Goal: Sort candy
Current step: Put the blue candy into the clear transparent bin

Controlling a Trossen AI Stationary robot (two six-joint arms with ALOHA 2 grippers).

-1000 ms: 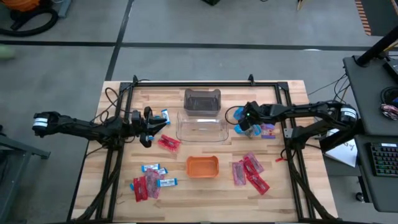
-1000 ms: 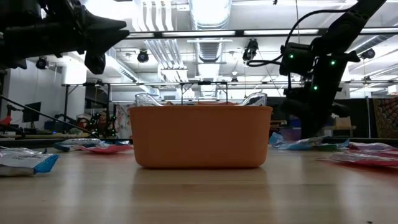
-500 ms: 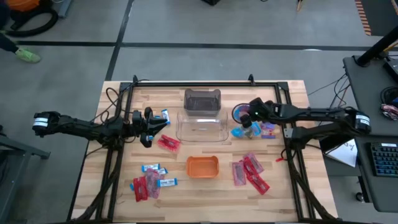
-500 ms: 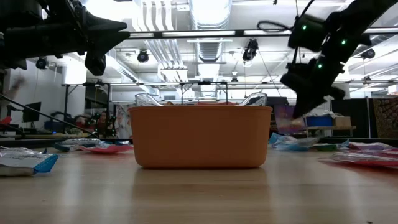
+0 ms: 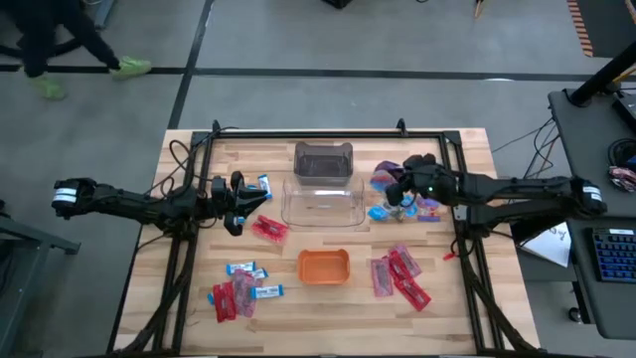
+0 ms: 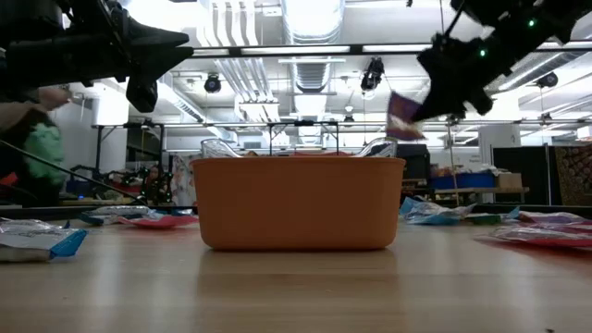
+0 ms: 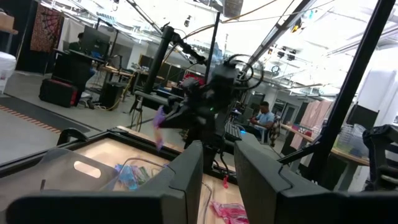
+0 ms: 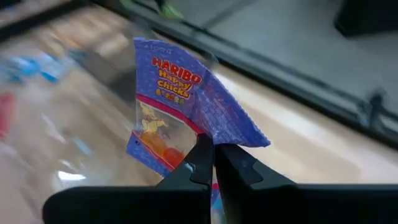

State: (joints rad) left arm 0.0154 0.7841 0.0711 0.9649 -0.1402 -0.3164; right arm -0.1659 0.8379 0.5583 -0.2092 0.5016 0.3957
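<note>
My right gripper (image 5: 399, 185) is up above the table's far right part, shut on a purple candy packet (image 8: 180, 99), which also shows in the low view (image 6: 402, 117). Below it lie blue and purple wrappers (image 5: 383, 211). Red packets (image 5: 399, 273) lie at the near right, one red packet (image 5: 268, 228) lies left of centre, and blue-and-white bars and red packets (image 5: 238, 288) lie at the near left. My left gripper (image 5: 241, 202) hovers at the left, open, with nothing between its fingers (image 7: 186, 180); a blue-and-white bar (image 5: 263, 185) lies beside it. My right gripper pinches the purple packet between its two fingers at one edge (image 8: 198, 138), only at their free ends. The fingers slant down toward the table's left. The packet sticks out past the fingertips (image 6: 427, 104), lifted clear of the table.
Two clear bins stand in the middle, one far (image 5: 323, 159) and one nearer (image 5: 323, 202), with a small orange tray (image 5: 324, 266) in front of them. A black frame (image 5: 457, 214) runs around the table. A person (image 5: 60, 40) walks on the floor beyond the far left corner.
My right gripper has risen from the blue and purple wrappers and tipped from pointing down toward level, shut throughout. The purple packet has come up with it, lifted clear of the table.
</note>
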